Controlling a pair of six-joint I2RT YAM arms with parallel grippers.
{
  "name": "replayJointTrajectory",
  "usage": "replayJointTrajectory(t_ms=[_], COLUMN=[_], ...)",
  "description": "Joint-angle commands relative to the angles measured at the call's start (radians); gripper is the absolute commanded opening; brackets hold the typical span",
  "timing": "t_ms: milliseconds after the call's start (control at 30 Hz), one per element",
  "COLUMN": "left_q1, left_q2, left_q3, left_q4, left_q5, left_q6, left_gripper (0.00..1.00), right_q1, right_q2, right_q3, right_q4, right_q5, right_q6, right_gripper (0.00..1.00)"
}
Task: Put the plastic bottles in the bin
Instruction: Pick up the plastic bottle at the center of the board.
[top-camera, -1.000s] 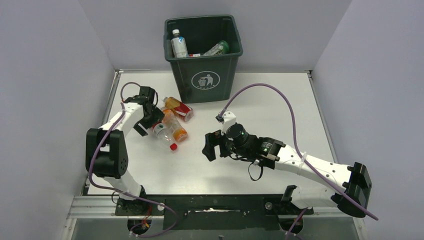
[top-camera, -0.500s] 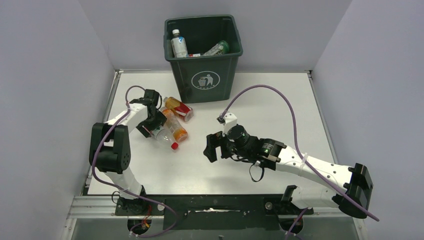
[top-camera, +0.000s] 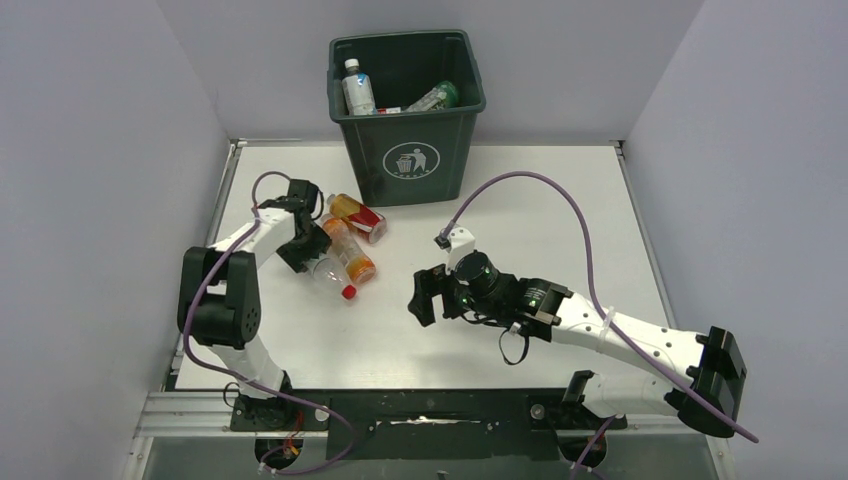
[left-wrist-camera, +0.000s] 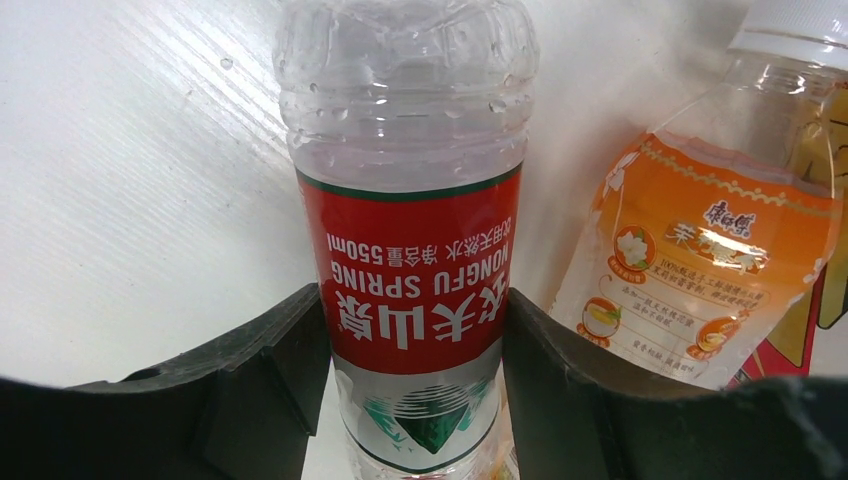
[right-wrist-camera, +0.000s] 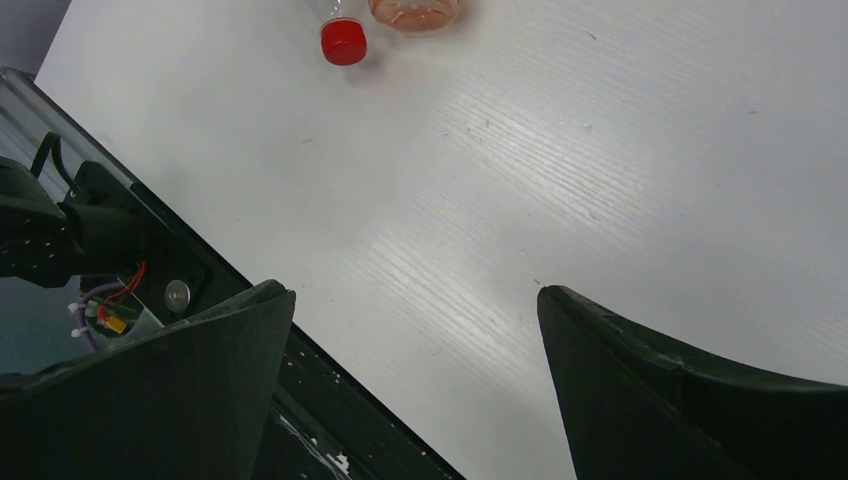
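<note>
Three plastic bottles lie together on the white table left of centre. The clear one with a red label (top-camera: 328, 270) (left-wrist-camera: 410, 260) and red cap (top-camera: 347, 292) (right-wrist-camera: 343, 41) sits between the fingers of my left gripper (top-camera: 308, 255) (left-wrist-camera: 415, 340), and both jaws press on its label. An orange-labelled bottle (top-camera: 352, 255) (left-wrist-camera: 710, 270) lies against it. A third bottle (top-camera: 357, 216) lies just behind them. The dark green bin (top-camera: 407, 150) stands at the back and holds a few bottles (top-camera: 358, 88). My right gripper (top-camera: 418, 295) (right-wrist-camera: 415, 310) hovers open over bare table near the middle.
Grey walls close in the table on the left, right and back. The black mounting rail (right-wrist-camera: 120, 250) runs along the near edge, beneath the arm bases. A purple cable (top-camera: 560, 195) arcs over the right arm.
My left gripper lowered onto the red-labelled bottle and its jaws closed in onto it. The bottles shifted slightly. The right arm stayed put.
</note>
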Motion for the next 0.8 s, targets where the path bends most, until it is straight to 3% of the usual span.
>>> replayJointTrajectory(t_ms=[0, 367, 767], left_q1=[-0.002, 0.000, 0.000], left_q2=[-0.091, -0.199, -0.218], left_q3=[0.073, 0.373, 0.695], left_q4=[-0.027, -0.109, -0.055], left_q5=[0.011, 0.108, 0.276], left_q6=[0.018, 0.058, 0.019], left_gripper=[0.51, 0.51, 0.52], right_q1=[-0.007, -0.006, -0.007], right_q2=[-0.041, -0.037, -0.055], right_q3=[-0.006, -0.002, -0.011], right_q4=[0.047, 0.049, 0.041], right_q5=[0.018, 0.015, 0.021], right_q6=[0.010, 0.010, 0.018], right_gripper=[0.98, 0.98, 0.98])
